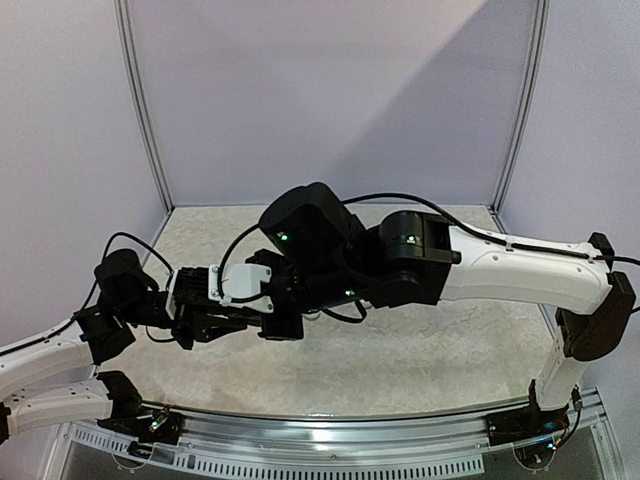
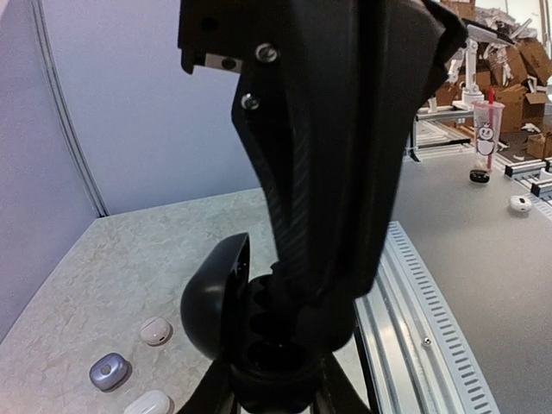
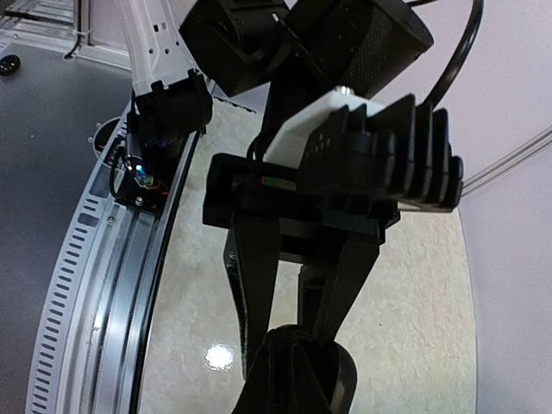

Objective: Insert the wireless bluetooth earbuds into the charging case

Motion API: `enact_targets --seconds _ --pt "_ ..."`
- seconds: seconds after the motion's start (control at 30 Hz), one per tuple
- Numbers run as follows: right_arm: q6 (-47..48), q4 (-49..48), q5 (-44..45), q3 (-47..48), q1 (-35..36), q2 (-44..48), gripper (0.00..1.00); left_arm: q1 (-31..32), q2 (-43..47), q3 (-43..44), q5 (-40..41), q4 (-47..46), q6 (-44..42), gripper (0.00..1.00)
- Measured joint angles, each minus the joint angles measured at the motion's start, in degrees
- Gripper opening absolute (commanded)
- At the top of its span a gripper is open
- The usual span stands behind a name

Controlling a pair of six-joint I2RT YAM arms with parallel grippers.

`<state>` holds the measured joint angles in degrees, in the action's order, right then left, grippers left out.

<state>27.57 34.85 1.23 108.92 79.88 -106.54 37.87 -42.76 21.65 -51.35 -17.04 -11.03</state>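
My left gripper (image 1: 241, 316) (image 2: 274, 384) is shut on an open black charging case (image 2: 211, 302), with the lid swung up to the left and the dark wells facing up. My right gripper (image 1: 305, 305) (image 2: 297, 297) reaches down from above with its tips in the case's wells. In the right wrist view its fingers (image 3: 297, 371) are pressed together, with the left gripper's fingers (image 3: 254, 276) just beyond them. No earbud shows in any view, and anything between the right tips is hidden. In the top view the right wrist covers the case.
Three closed pebble-like cases lie on the table at the left of the left wrist view: pale pinkish-white (image 2: 156, 330), bluish-grey (image 2: 109, 373) and white (image 2: 148, 403). A slotted metal rail (image 2: 414, 319) (image 1: 330, 420) runs along the near table edge. Booth walls (image 1: 330, 100) close the back and sides.
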Motion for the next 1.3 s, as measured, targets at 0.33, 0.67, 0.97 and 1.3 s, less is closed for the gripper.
enact_targets --seconds 0.33,0.67,0.97,1.3 --pt "2.38 0.81 5.33 0.33 0.00 -0.92 0.00 0.37 0.00 0.00 0.96 0.17 -0.55 0.00" --pt "2.51 1.14 7.89 1.18 -0.02 -2.03 0.00 0.39 0.00 -0.07 3.80 0.59 0.24 0.00" --pt "2.03 1.18 8.26 1.27 -0.28 -2.23 0.00 0.55 0.09 -0.09 5.11 0.61 0.55 0.00" --pt "1.25 1.99 7.21 1.27 -0.72 -2.43 0.06 0.63 0.39 -0.55 5.40 0.04 0.52 0.00"
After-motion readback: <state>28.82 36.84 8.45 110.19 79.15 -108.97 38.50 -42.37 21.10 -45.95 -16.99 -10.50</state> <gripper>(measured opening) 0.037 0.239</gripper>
